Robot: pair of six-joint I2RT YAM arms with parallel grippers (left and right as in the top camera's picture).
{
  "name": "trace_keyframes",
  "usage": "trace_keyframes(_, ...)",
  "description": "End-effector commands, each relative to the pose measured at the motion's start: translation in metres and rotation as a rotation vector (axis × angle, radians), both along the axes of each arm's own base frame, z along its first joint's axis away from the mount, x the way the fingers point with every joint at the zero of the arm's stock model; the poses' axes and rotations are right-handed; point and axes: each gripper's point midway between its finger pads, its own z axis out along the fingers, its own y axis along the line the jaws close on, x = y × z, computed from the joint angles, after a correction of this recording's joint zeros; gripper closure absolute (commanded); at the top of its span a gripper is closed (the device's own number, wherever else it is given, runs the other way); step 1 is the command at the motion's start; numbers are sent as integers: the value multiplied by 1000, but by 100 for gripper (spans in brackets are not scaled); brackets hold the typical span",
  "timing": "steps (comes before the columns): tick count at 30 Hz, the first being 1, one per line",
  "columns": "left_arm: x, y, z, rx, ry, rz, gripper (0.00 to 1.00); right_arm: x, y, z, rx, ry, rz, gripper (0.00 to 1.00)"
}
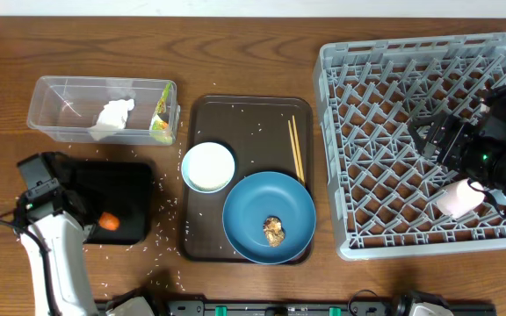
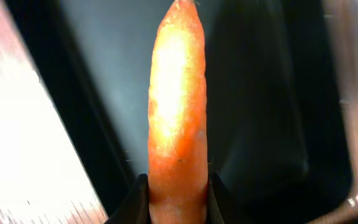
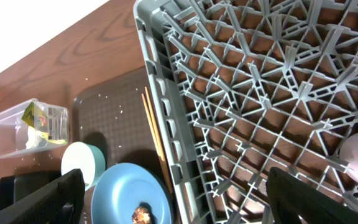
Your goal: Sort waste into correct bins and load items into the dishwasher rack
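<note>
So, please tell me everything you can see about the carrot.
The carrot is orange, smooth, long and slim. It narrows to a tip at the far end, and there is bright glare on its skin. The left tool grips its other end between both fingers. It is over the black tray; whether it touches the tray floor cannot be told.

A dark brown wooden table top (image 1: 253,61) with a streaked grain fills the view — evenly lit. Past its far edge lies a pale, featureless white surface (image 3: 23,25) — wall or floor, unclear.
</note>
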Motion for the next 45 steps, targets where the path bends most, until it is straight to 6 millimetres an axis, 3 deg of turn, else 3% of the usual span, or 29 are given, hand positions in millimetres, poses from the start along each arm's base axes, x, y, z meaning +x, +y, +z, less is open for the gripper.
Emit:
trace_keyframes(1, -7, 4, -17, -44, 33, 156, 90, 0, 2, 0, 6, 3, 0, 13)
trace_keyframes(3, 0, -1, -20, -80, 19, 145, 76, 0, 2, 0, 6, 2, 0, 13)
trace_keyframes(4, 4, -8, -21, -124, -1, 131, 60, 0, 2, 0, 6, 3, 0, 13)
trace_keyframes(5, 6, -13, -20, -145, -14, 118, 55, 0, 2, 0, 6, 3, 0, 13)
trace_keyframes(10, 26, -34, 1, -245, -123, -21, 46, -1, 2, -1, 7, 9, 1, 13)
trace_keyframes(15, 39, -45, 37, -238, -208, -180, 39, 0, 2, 0, 7, 5, 0, 14)
trace_keyframes(17, 48, -54, 60, -200, -260, -345, 38, -1, 2, 0, 7, 5, 0, 13)
trace_keyframes(19, 58, -71, 85, -156, -301, -532, 38, -1, 2, 0, 7, 6, 0, 13)
trace_keyframes(24, 72, -129, 115, -88, -332, -913, 33, 0, 2, 0, 6, 2, 0, 10)
trace_keyframes(27, 71, -170, 114, -77, -319, -1105, 27, 1, 2, 1, 5, -5, 0, 3)
trace_keyframes(29, 68, -185, 106, -43, -266, -1177, 26, 1, 2, 1, 6, 0, 0, 1)
trace_keyframes(36, 62, -211, 72, 12, -86, -1313, 26, -2, 2, -1, 9, 13, 0, 1)
trace_keyframes(45, 10, -246, 35, -79, 132, -1493, 26, -1, 2, 0, 7, 6, 0, 1)
